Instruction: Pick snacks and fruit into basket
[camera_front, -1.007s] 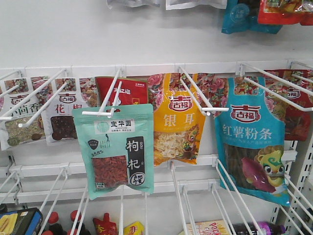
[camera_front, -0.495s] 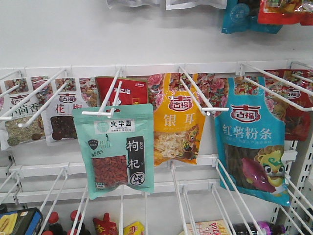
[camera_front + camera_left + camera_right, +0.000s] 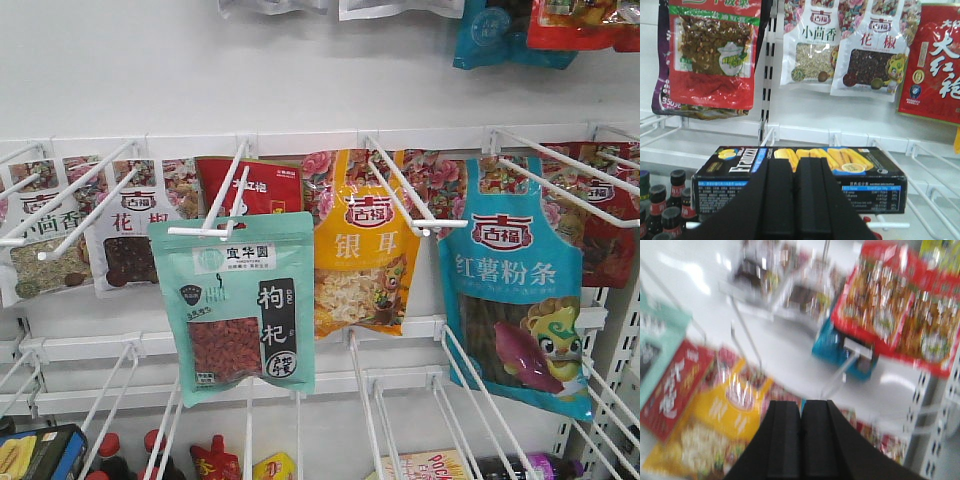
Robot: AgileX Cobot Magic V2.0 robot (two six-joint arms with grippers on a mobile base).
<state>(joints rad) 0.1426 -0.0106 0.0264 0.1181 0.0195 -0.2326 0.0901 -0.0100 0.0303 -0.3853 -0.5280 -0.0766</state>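
Snacks hang on white wire hooks in the front view: a teal-green pouch [image 3: 238,305] with a window of red berries, a yellow pouch [image 3: 365,255], a blue pouch [image 3: 520,290] and a red one [image 3: 250,185] behind. Neither gripper appears in that view. My left gripper [image 3: 796,162] is shut and holds nothing, in front of a black boxed snack [image 3: 875,185], below white pouches [image 3: 810,45]. In the blurred right wrist view, my right gripper [image 3: 801,405] is shut and holds nothing. It faces the wall just right of the yellow pouch [image 3: 725,405], beside the red pouch [image 3: 670,390]. The fruit and the basket are out of view.
Wire hooks [image 3: 410,195] jut forward from the white back wall between the pouches. Dark bottles [image 3: 665,200] with black caps stand left of the black box. White wire shelf dividers [image 3: 365,420] run below the hanging row.
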